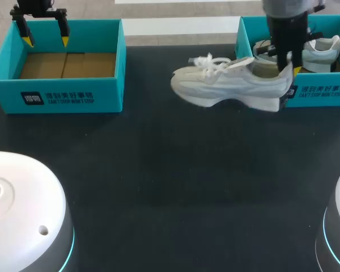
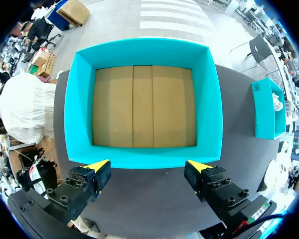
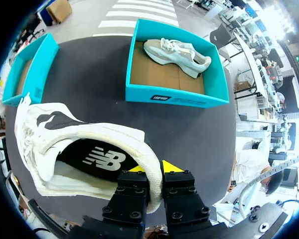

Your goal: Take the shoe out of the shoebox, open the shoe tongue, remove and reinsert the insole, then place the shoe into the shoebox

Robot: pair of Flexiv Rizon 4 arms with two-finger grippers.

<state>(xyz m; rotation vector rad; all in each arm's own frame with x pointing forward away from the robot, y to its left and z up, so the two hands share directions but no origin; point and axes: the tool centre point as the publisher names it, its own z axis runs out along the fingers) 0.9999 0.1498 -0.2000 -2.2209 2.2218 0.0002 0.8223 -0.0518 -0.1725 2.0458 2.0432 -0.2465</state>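
**Shoe (image 1: pixel 232 85) pinched by the heel beside its box**

One dark counter (image 1: pixel 158 181) carries two teal shoeboxes: the left shoebox (image 1: pixel 56 93) at 10 o'clock, showing its cardboard floor, and the right shoebox (image 1: pixel 323 93) at 2 o'clock. Of two pale grey-white sneakers, the laced, thick-soled, dark-lined one sits at 1 o'clock, toe toward 9 o'clock. The second shoe (image 1: pixel 320 54) lies in the right shoebox. Of two claws, the right claw (image 3: pixel 154 169) clenches the heel collar and the left claw (image 1: pixel 45 39) hangs released above the left shoebox.

High head camera, 2 downward wrist cameras share left shoebox (image 1: pixel 107 93).
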